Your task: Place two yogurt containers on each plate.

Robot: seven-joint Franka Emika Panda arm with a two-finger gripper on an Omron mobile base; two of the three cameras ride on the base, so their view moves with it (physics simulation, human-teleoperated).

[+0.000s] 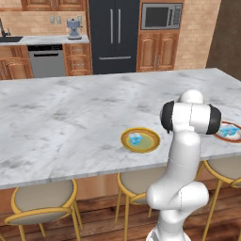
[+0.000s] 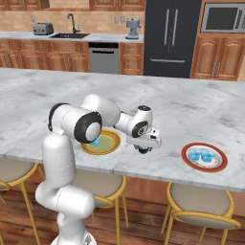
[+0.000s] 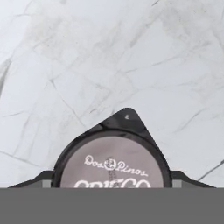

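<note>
I have the gripper (image 2: pixel 143 150) clamped on the dark round whitish-topped yogurt cup (image 3: pixel 114 162), above grey-veined white marble counter (image 3: pixel 109 57).

dark round cup (image 3: pixel 114 164) | whitish lid reads "Dos Pinos" | second line cut off, unreadable

Marble island counter (image 1: pixel 70 117), wooden cabinets (image 1: pixel 157 49), black fridge (image 1: pixel 114 35), stools (image 1: pixel 40 204), wood floor (image 1: pixel 94 226)
</note>
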